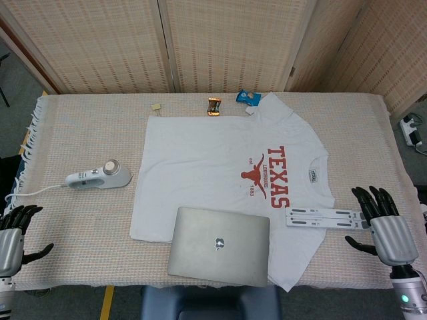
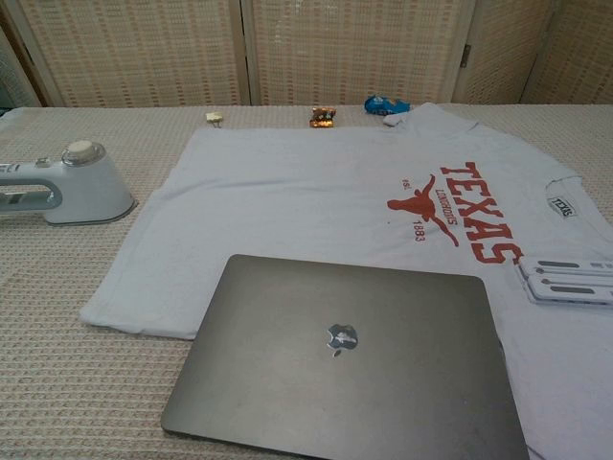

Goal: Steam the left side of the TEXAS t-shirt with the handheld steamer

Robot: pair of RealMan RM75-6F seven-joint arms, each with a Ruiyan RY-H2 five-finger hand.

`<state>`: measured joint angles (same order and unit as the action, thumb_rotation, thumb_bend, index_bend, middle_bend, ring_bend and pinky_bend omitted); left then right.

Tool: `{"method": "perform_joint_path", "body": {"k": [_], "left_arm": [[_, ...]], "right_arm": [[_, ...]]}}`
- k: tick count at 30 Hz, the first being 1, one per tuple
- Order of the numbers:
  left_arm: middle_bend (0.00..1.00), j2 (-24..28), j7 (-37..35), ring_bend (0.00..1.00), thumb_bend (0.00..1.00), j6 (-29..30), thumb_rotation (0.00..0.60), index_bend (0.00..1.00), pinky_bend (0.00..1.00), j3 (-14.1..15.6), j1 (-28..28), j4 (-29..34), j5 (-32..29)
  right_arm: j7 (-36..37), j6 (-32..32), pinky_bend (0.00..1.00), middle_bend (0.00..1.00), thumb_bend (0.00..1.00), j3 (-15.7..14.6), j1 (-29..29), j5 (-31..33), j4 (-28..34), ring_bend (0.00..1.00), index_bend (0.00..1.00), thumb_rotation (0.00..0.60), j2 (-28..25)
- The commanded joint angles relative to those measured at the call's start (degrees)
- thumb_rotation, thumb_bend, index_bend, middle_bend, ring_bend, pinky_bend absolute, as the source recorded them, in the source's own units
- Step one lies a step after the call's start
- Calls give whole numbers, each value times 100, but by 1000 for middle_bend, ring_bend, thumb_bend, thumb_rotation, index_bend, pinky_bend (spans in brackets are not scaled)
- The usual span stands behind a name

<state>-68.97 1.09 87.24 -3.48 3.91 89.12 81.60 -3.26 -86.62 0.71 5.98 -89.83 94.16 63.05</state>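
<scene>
A white TEXAS t-shirt (image 1: 200, 167) (image 2: 306, 196) lies flat on the table, collar to the right, red longhorn print right of centre. The white handheld steamer (image 1: 100, 176) (image 2: 67, 187) lies on the cloth left of the shirt, its cord trailing off the left edge. My left hand (image 1: 15, 233) hovers open at the table's near left corner, below and left of the steamer. Open too, my right hand (image 1: 385, 223) hangs over the near right edge, fingers spread. Neither hand shows in the chest view.
A closed grey laptop (image 1: 220, 245) (image 2: 350, 359) covers the shirt's near edge. A white folding stand (image 1: 327, 217) (image 2: 570, 280) lies by the collar. An orange snack wrapper (image 1: 213, 106), a blue packet (image 1: 249, 97) and a small tan clip (image 1: 156, 105) sit along the far side.
</scene>
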Motion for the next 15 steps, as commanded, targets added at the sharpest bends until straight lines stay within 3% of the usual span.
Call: {"method": "perform_joint_path", "body": {"k": [1, 10, 15], "left_arm": [[232, -2, 20, 157, 50, -37, 600, 249, 216, -18, 4, 16, -38], [233, -49, 18, 158, 51, -43, 600, 259, 215, -147, 91, -13, -3], [235, 2, 61, 164, 52, -512, 600, 283, 213, -363, 490, 4, -69]], "right_arm": [[8, 15, 0, 81, 29, 10, 2, 1, 11, 0, 0, 576, 1], [-8, -100, 0, 80, 30, 64, -47, -77, 86, 0, 0, 575, -79], [-26, -170, 0, 81, 30, 128, -59, -95, 151, 0, 0, 576, -175]]}}
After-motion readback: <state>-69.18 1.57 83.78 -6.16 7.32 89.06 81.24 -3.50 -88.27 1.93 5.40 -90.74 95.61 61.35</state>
